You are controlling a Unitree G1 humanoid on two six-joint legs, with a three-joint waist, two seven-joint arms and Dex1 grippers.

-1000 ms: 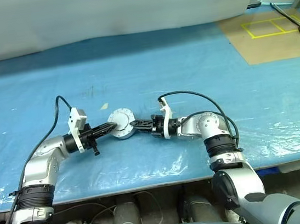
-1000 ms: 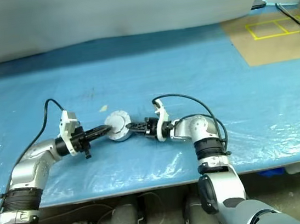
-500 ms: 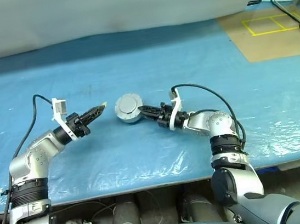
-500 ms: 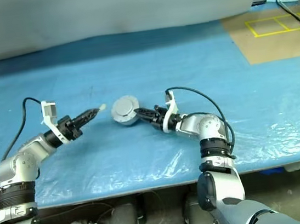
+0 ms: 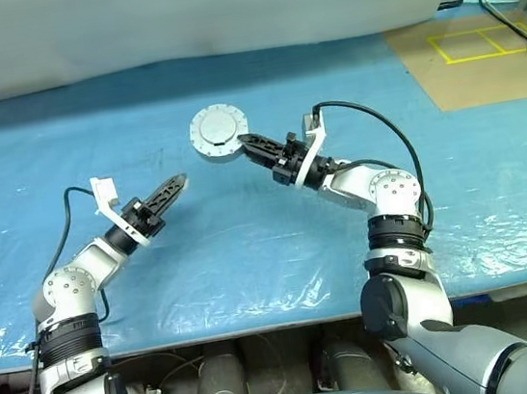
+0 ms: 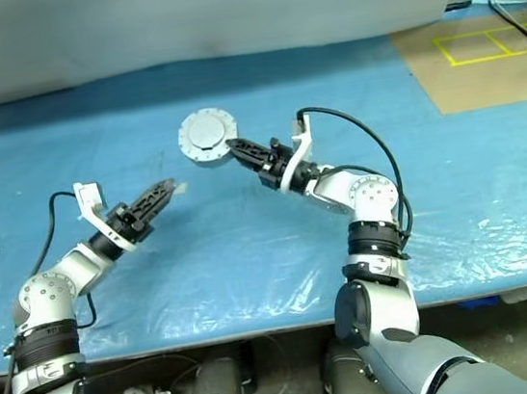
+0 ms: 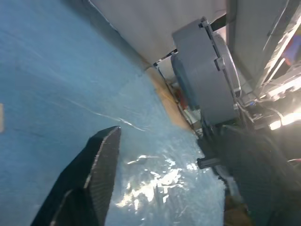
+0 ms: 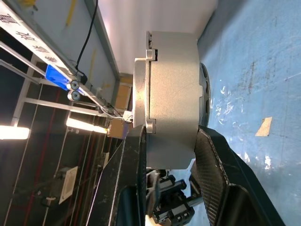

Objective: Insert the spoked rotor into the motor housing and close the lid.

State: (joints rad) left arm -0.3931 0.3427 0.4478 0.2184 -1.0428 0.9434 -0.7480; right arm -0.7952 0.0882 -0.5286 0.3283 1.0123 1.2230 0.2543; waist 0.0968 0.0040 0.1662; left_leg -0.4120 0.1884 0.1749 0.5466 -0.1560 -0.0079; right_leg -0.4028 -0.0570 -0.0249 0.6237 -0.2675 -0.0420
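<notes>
**Inspector A:** Start with the largest item, the blue table (image 5: 251, 247). What sits against it?

**Inspector B:** Nothing of the task rests on it. The motor housing (image 5: 218, 131) is held up clear of the table, with the lid (image 8: 141, 101) already seated on it; the head view shows a round face with a large raised centre disc. The rotor cannot be seen, so in my judgement it is inside.

**Inspector A:** Who carries it?

**Inspector B:** The right gripper (image 5: 249, 144), just beside the housing on its right. Its wrist view shows one finger on each flat face, pinching the closed unit edge-on. That grip would keep the lid pressed to the body while the unit is shown or carried.

**Inspector A:** And the other arm?

**Inspector B:** The left gripper (image 5: 173, 187) hangs well to the left of the housing and nearer the table's front edge, empty. Its wrist view shows the fingers (image 7: 101, 160) standing spread apart. I read that as getting ready for a grasp, with the right arm still in sole hold.

**Inspector A:** Any markings?

**Inspector B:** No brand, label or writing can be read on housing, lid or grippers.
</notes>
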